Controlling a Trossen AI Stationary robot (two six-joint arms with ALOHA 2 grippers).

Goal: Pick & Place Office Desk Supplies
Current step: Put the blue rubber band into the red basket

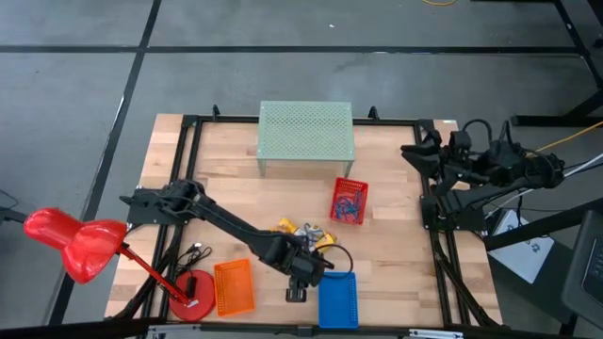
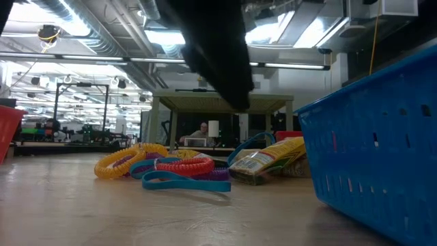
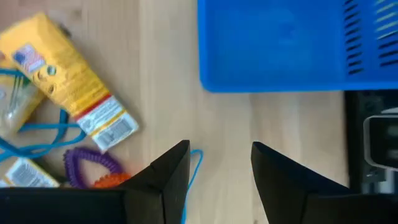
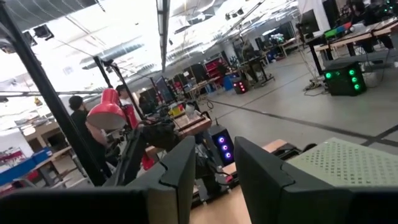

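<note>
I'm sitting on the remote feed here, and the left gripper (image 1: pixel 298 285) is hanging low over the front edge of the table (image 1: pixel 396 245), between the orange basket (image 1: pixel 234 287) and the blue basket (image 1: pixel 338 300). Through its wrist camera I'm seeing both fingers (image 3: pixel 168 177) partly apart with bare wood between them, so it's part open and gripping nothing. One end of a thin blue loop clip (image 3: pixel 194 165) is poking out just beside one fingertip, but I can't say it's touching.

The desk supplies are mostly sitting in a loose pile (image 1: pixel 306 235) near the middle of the table, just behind that gripper. From table height I'm looking at a yellow coil ring (image 2: pixel 126 161), a red coil ring (image 2: pixel 184 165) and a purple one (image 2: pixel 217 174) bunched together, a blue loop (image 2: pixel 181 181) lying flat in front of them, and a yellow-and-silver packet (image 2: pixel 273 158) leaning beside the blue basket wall. The left wrist view is showing another yellow packet (image 3: pixel 71 84) next to a purple coil (image 3: pixel 93 163), with a bit of orange just beside it. A red basket (image 1: pixel 349 201) farther back is holding some blue items already.

The right gripper (image 4: pixel 211 174) is parked well off to the right side, raised and pointing out into the room, fingers partly apart and empty. The red desk lamp (image 1: pixel 75 245) is hanging over the left front corner, and a pale green mesh shelf (image 1: pixel 305 132) is standing at the back.
</note>
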